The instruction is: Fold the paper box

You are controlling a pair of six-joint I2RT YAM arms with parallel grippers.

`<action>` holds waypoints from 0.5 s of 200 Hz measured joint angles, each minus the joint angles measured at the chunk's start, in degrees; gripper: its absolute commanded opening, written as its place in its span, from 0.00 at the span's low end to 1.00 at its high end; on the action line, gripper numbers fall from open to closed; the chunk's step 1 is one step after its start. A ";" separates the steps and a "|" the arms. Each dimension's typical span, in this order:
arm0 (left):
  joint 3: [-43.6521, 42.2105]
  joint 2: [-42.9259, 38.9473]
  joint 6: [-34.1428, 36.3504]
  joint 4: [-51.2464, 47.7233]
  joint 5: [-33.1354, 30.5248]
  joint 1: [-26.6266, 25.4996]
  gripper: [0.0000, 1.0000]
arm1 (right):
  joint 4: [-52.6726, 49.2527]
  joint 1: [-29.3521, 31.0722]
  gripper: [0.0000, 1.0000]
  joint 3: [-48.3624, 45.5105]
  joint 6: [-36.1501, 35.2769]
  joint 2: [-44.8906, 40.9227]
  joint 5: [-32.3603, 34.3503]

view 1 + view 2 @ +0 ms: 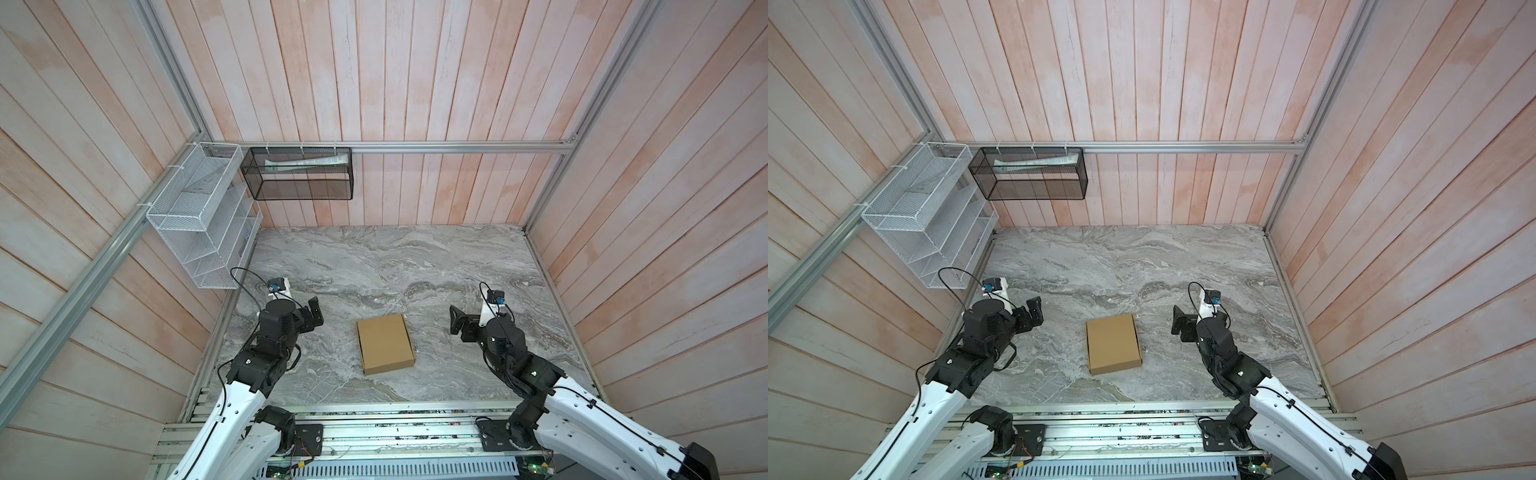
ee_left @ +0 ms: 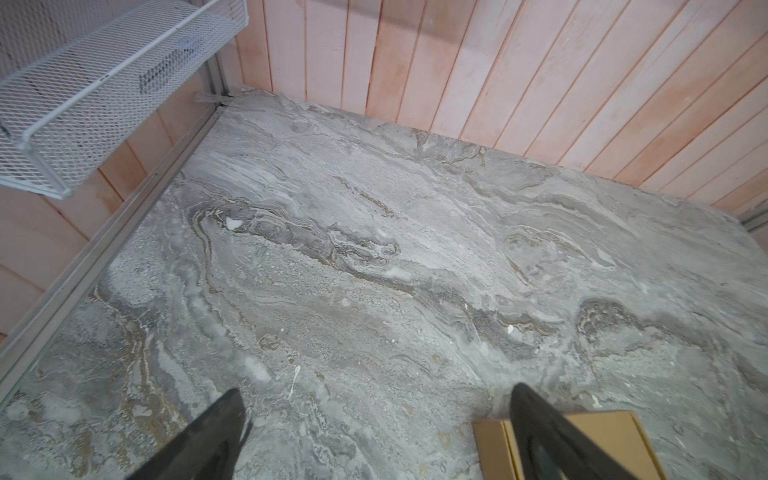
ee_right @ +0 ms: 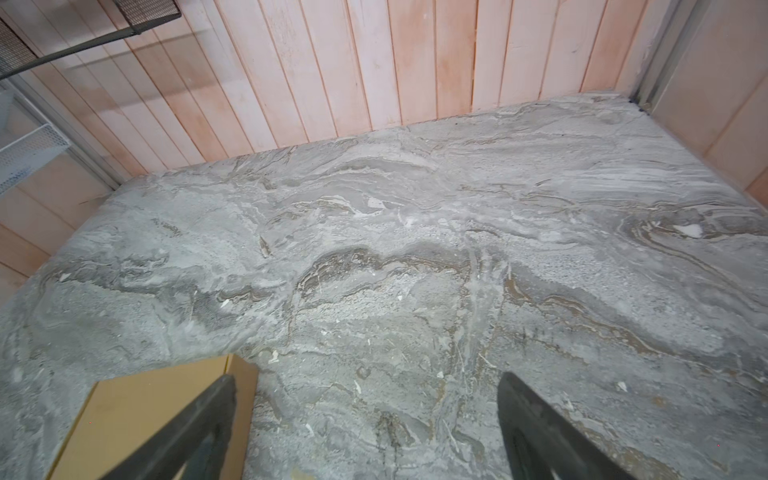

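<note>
The paper box lies shut and flat on the marble table, a plain brown cardboard mailer near the front middle. My left gripper hovers to its left, open and empty, well apart from it. My right gripper hovers to its right, also open and empty. In the left wrist view the gripper frames bare marble, and a corner of the box shows behind one finger. The right wrist view shows that gripper the same way, with the box beside one finger.
A white wire rack hangs on the left wall. A black mesh basket holding papers hangs on the back wall. Wood-plank walls close in the table on three sides. An aluminium rail carrying both arm bases runs along the front.
</note>
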 measured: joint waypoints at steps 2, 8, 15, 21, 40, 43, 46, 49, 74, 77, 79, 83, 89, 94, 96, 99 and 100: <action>-0.31 -0.11 0.04 0.24 -0.39 0.00 1.00 | 0.39 -0.09 0.98 -0.35 -0.26 -0.15 0.28; -1.16 -0.46 0.17 0.90 -1.49 0.07 1.00 | 1.31 -0.46 0.98 -1.40 -1.05 -0.61 1.16; -2.29 -0.98 0.50 1.88 -2.78 0.11 1.00 | 2.08 -0.85 0.98 -2.29 -1.73 -1.03 1.99; -3.34 -1.51 0.79 2.91 -3.63 0.13 1.00 | 3.08 -1.36 0.98 -3.15 -2.45 -1.36 2.64; -7.21 -3.34 2.14 6.75 -5.84 0.20 1.00 | 5.81 -3.15 0.98 -5.11 -3.82 -2.01 3.89; -7.74 -3.52 2.29 7.32 -6.14 0.20 1.00 | 6.08 -3.43 0.98 -5.31 -3.96 -2.01 4.00; -8.37 -3.72 2.47 7.93 -6.54 0.20 1.00 | 6.36 -3.82 0.98 -5.51 -4.11 -1.99 4.22; -8.83 -3.80 2.56 8.46 -6.86 0.22 1.00 | 6.64 -4.17 0.98 -5.66 -4.22 -1.95 4.31; -12.00 -3.10 2.58 12.57 -9.77 0.20 1.00 | 8.07 -6.86 0.98 -6.05 -5.51 -1.07 5.09; -12.31 -2.82 2.56 13.11 -10.19 0.20 1.00 | 8.24 -7.10 0.98 -6.05 -5.66 -0.96 5.18; -12.48 -2.64 2.49 13.42 -10.47 0.22 1.00 | 8.33 -7.30 0.98 -6.05 -5.73 -0.85 5.20; -12.79 -2.25 2.43 13.99 -11.02 0.22 1.00 | 8.55 -7.72 0.98 -6.08 -5.97 -0.70 5.29; -13.27 -1.42 2.40 15.04 -11.96 0.22 1.00 | 9.03 -8.31 0.98 -6.16 -6.34 -0.42 5.35; -13.62 -0.70 2.36 15.85 -12.83 0.22 1.00 | 9.33 -8.85 0.98 -6.23 -6.56 -0.20 5.35; -13.81 -0.39 2.32 16.28 -13.18 0.22 1.00 | 9.57 -9.05 0.98 -6.27 -6.71 -0.13 5.35; -14.12 0.11 2.21 16.96 -13.73 0.24 1.00 | 9.79 -9.38 0.98 -6.34 -6.91 0.02 5.35; -14.16 0.24 2.23 17.11 -13.86 0.24 1.00 | 9.90 -9.49 0.98 -6.38 -6.97 0.07 5.33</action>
